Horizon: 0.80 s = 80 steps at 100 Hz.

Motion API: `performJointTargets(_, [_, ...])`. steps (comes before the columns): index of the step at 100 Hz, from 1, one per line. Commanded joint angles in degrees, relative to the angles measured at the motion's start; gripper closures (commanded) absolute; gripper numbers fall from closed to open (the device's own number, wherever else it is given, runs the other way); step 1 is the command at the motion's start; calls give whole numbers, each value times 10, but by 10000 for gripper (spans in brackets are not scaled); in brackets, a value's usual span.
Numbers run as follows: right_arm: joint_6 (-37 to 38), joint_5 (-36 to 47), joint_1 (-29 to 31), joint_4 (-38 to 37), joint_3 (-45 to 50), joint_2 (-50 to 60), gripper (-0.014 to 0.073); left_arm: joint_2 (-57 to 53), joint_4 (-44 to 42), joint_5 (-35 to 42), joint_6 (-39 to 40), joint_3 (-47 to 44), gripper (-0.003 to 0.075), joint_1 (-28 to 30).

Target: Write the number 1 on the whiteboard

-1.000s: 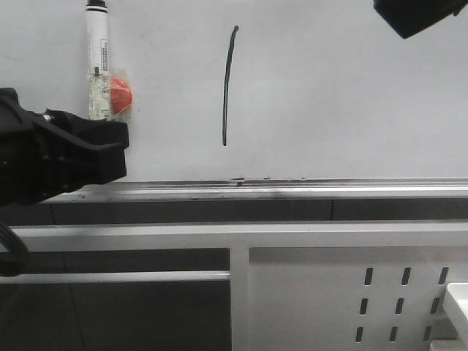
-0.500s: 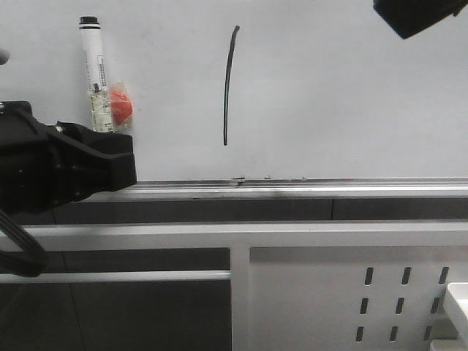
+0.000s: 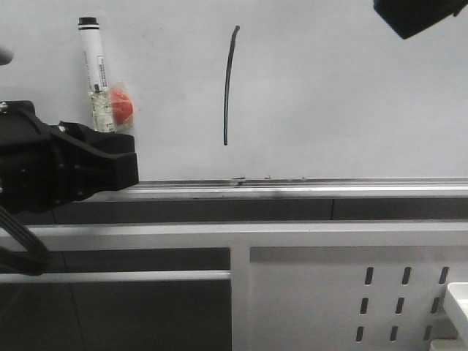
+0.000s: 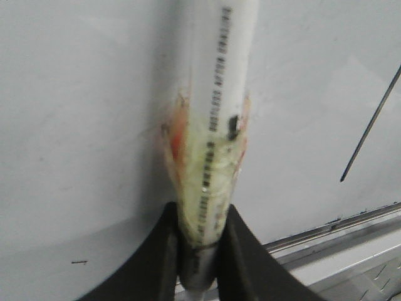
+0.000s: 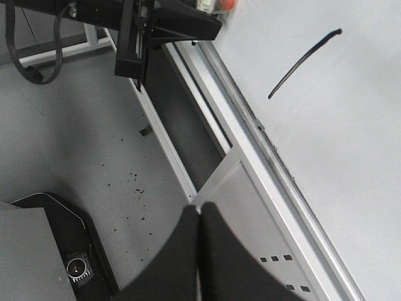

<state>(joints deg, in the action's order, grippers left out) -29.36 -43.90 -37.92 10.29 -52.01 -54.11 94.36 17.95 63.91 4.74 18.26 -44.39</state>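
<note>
Pen [image 3: 93, 73], clamped in left gripper [image 4: 199, 251] beside finished 1 [image 3: 229, 84] on whiteboard [image 3: 351, 102]: best withdrawn squarely, unsmeared; right gripper [image 5: 199, 219] pressed closed, empty.

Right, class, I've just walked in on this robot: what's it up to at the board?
The left gripper is shut on a white marker pen, holding it upright in front of the whiteboard. A single black stroke, the number 1, is already drawn to the pen's right. The right gripper is shut and empty, off to the side.
</note>
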Motion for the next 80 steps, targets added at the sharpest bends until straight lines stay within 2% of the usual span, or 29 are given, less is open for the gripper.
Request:
performJointTargets(1, [1,32,3,2,-13,6,663,-16,10,141,0,19,710,-1])
performJointTargets(8, [1,31,3,2,-13,6,663,-16,-4,141,-1,19,633,-1])
performJointTargets(20, [1,29,3,2,-13,6,663,-16,-10,141,-1,19,439,-1])
performJointTargets(27, [1,26,3,2,-13,6,663,-16,-9,141,-1,19,365,-1])
performJointTargets(48, [1,24,3,2,-13,6,663,-16,-7,141,-1,14,351,-1])
performJointTargets(80, [1,24,3,2,-13,6,663,-50,-7,141,-2,-41,351,-1])
